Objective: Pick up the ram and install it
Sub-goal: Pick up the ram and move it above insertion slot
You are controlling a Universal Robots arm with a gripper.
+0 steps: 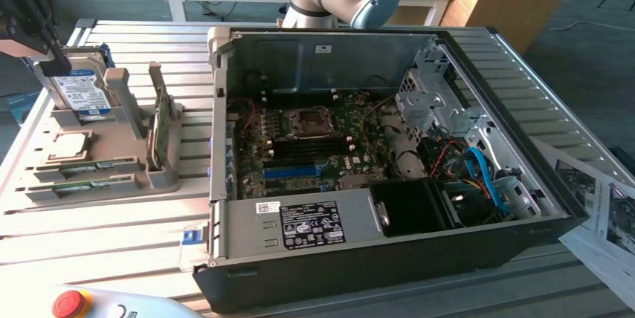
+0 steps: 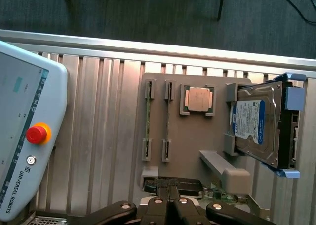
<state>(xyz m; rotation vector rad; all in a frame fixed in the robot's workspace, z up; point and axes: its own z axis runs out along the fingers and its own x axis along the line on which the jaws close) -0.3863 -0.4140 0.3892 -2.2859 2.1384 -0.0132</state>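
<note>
2 ram sticks (image 2: 147, 121) sat in side-by-side slots of the gray holder (image 2: 192, 136), just beside the CPU (image 2: 197, 98) and well apart from the blue-labelled hard drive (image 2: 260, 123). The gripper (image 2: 171, 193) hung over the holder, fingers pressed together on nothing, apparently near the upright green card (image 1: 159, 128). Neither stick was touched. The computer case (image 1: 397, 266) stood open.

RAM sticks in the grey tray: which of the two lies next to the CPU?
The inner RAM stick, lying right beside the CPU. The outer RAM stick sits one slot farther from it.
</note>
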